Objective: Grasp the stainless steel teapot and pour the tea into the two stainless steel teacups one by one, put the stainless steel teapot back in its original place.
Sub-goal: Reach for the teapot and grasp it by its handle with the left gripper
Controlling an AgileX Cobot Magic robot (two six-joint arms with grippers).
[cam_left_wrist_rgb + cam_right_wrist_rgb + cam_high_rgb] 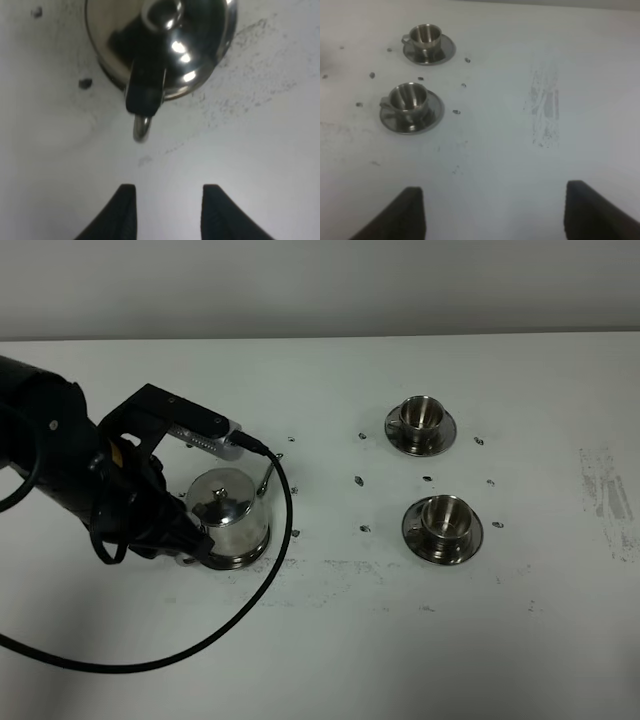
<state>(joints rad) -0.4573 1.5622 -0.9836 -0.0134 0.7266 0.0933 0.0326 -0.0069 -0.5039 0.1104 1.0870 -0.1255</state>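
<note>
The stainless steel teapot [232,510] stands at the left of the table, its thin spout toward the back right. In the left wrist view the teapot [195,45] shows its handle [144,95] pointing at my left gripper [167,212], which is open, empty and a short way off the handle. The left arm [110,480] leans over the pot's left side. Two steel teacups on saucers stand at the right, one far [421,415] and one near [444,518]; both show in the right wrist view [425,35] [409,97]. My right gripper [502,215] is open wide and empty.
A black cable [270,580] loops from the left arm across the table in front of the teapot. Small dark specks [360,480] dot the white table between pot and cups. A grey scuffed patch [605,490] marks the table's right side.
</note>
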